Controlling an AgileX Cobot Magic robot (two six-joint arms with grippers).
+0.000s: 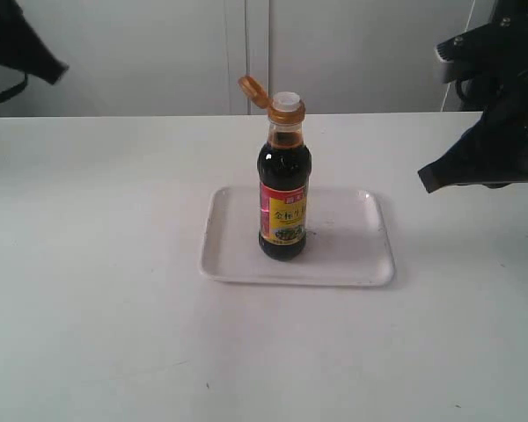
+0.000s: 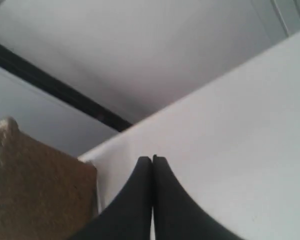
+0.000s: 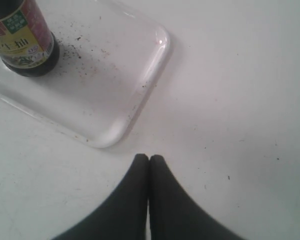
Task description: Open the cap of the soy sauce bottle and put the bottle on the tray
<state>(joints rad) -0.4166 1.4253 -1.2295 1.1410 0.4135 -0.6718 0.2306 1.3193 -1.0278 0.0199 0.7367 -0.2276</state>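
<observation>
Standing upright near the middle of the flat white rectangular plastic tray [image 1: 352,264], with its low rim and rounded corners: the small clear soy sauce bottle [image 1: 284,189] of dark liquid, red and yellow label facing the exterior camera. Flipped back on its hinge and tilted up to the left: the orange-gold plastic cap [image 1: 254,90], leaving the white pour spout [image 1: 286,103] bare above the ribbed collar. Judged from this, both parts of the task appear done; nothing left but to keep clear of the bottle, so any next move calls only for pulling the arms away without brushing the tray. Right gripper [image 3: 149,159] raised off to the right of the tray, well apart from the bottle, fingers pressed together and empty. Left gripper [image 2: 152,160] also with fingers pressed together, holding nothing, off at the far left of the table [image 1: 88,334]. Shown closer by the right wrist view: dark specks scattered on the tray floor beside the bottle's base, and the glossy curved tray corner just ahead of the fingertips. Shown only by the left wrist view: a dark band on the pale wall beyond the table's edge, and a brown rough-textured object [image 2: 35,195], too blurred to identify. Given only by the exterior view: the open cap and spout.
</observation>
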